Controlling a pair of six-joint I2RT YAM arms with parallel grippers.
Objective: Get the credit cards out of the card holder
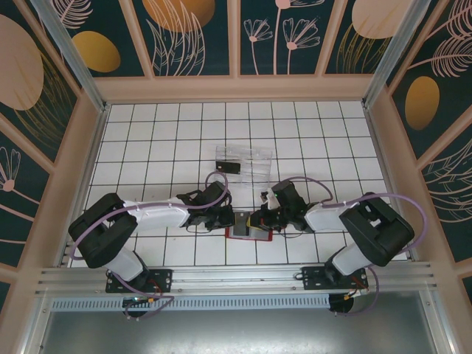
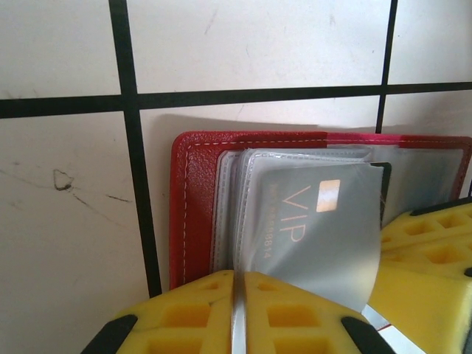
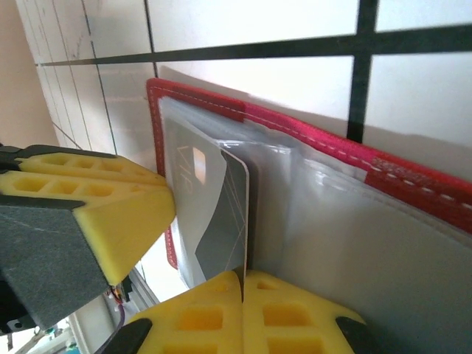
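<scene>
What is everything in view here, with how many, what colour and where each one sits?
card holder: one, red, lying open at front centre.
grey card: one, silver-grey, marked VIP, in the card holder's clear sleeves.
clear tray: one, transparent, beyond the card holder.
dark card: one, blackish, at the clear tray's left edge.
table: one, white tiled.
left claw: one, yellow pads, shut on the card holder's sleeve.
right claw: one, yellow pads, shut on the grey card's edge.

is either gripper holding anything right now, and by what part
The right gripper is shut on the grey VIP card, pinching its near edge. The left gripper is shut on a thin inner leaf of the card holder.
</scene>
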